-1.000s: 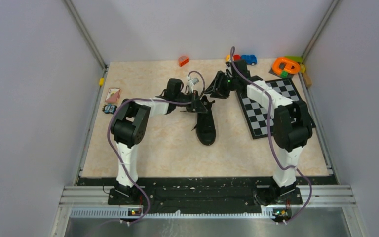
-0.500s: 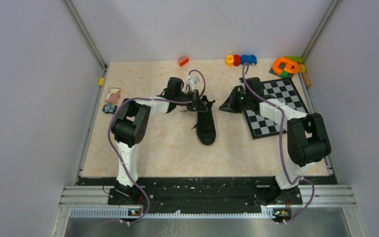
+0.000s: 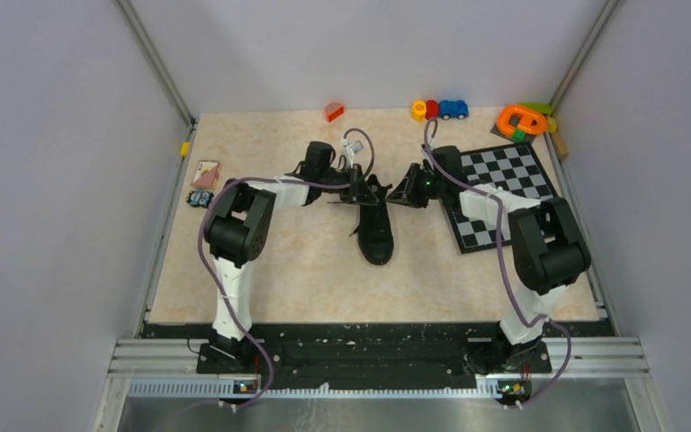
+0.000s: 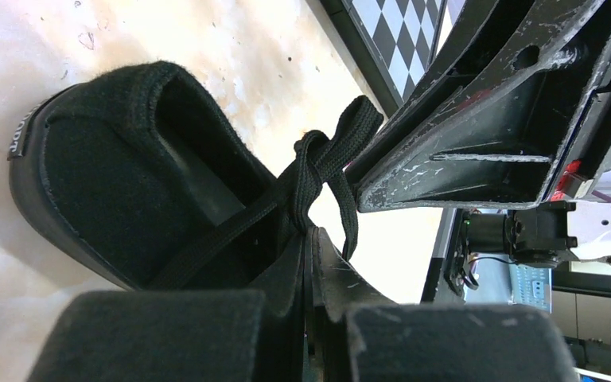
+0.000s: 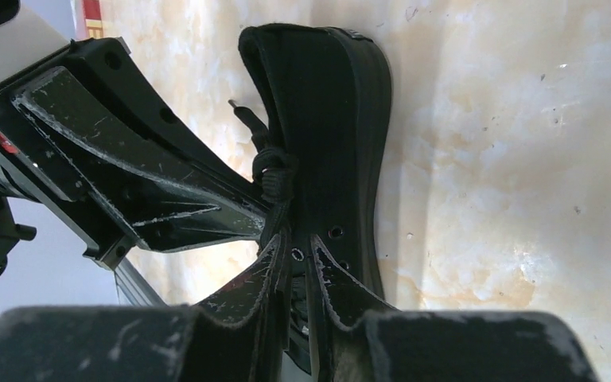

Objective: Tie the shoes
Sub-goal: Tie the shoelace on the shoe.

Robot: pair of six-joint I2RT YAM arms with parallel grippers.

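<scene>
Pale marbled tabletop (image 3: pixel 279 270), walled in grey at the back & both sides, is pictured w/ a black shoe (image 3: pixel 376 229) laid near its ctr, toe pointed toward the arm bases & heel opening toward the far wall. Both arms are stretched over the shoe's far end, one from each side. The left gripper (image 4: pixel 311 239) is shown w/ its fingers pressed together, no gap visible btwn them, and a strand of the black lace (image 4: pixel 316 163) is pinched there; from the pinch the strand is led up to a knot just above the shoe's opening. The right gripper (image 5: pixel 297 243) is likewise seen clamped to a sliver, w/ nothing caught btwn its fingertips, just beside the eyelets. The two grippers' tips are held close together at the knot. A chessboard (image 3: pixel 504 193) is laid to the right of the shoe, apart from it & partly covered by the right arm. Small toys are lined along the far edge: an orange ring (image 3: pixel 522 119), a blue car (image 3: pixel 453 109), a red block (image 3: pixel 334 112). A card (image 3: pixel 205 171) is seen by the left edge.
</scene>
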